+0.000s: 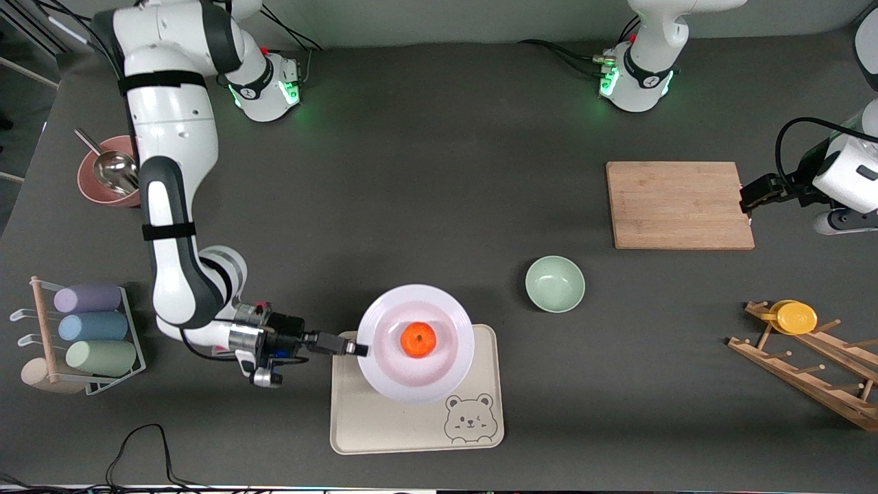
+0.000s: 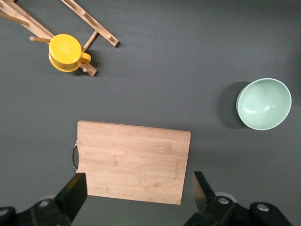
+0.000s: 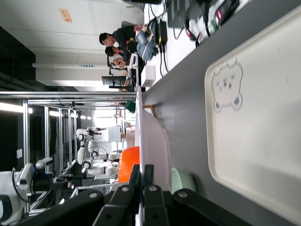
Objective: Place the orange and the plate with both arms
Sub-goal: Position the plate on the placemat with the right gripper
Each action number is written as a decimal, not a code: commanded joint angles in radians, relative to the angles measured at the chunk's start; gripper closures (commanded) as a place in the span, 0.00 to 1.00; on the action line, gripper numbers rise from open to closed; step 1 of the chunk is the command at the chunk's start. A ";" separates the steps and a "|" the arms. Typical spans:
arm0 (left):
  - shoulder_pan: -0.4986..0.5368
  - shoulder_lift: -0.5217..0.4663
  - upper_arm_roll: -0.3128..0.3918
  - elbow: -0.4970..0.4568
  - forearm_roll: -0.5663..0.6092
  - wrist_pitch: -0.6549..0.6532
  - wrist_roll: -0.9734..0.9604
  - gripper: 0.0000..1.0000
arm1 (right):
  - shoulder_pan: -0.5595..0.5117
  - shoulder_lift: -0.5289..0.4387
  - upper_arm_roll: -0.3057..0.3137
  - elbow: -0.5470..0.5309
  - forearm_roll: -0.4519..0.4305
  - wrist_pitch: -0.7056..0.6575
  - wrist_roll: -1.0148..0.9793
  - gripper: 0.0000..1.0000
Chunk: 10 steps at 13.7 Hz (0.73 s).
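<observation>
The right gripper (image 1: pixel 356 348) pinches the rim of the round glossy white plate (image 1: pixel 449 363), holding it level over the cream rectangular bear-print tray (image 1: pixel 384 425) near the worktop's front edge; the right wrist view shows the plate clear of the tray, its rim clamped between the closed fingers. The small round bright-orange fruit (image 1: pixel 418 340) sits at the plate's centre. The left gripper (image 2: pixel 136 193) waits with its jaws spread wide over the rectangular bamboo cutting board (image 1: pixel 679 204) toward the left arm's end of the worktop. The risk, I judge, is tilt: held by one edge only, the plate could sag or twist, and the orange would roll off.
</observation>
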 commanded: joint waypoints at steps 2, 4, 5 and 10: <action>0.000 -0.036 0.003 -0.003 -0.007 -0.013 0.023 0.00 | -0.039 0.165 0.002 0.258 -0.012 -0.006 0.089 1.00; 0.002 -0.047 0.003 -0.002 -0.004 -0.025 0.024 0.00 | -0.039 0.188 0.011 0.254 -0.011 0.003 0.061 1.00; 0.002 -0.055 0.003 -0.003 -0.003 -0.025 0.026 0.00 | -0.039 0.194 0.013 0.246 -0.009 0.020 0.037 1.00; 0.000 -0.058 0.003 -0.005 0.006 -0.027 0.033 0.00 | -0.036 0.271 0.016 0.229 0.030 0.022 -0.109 1.00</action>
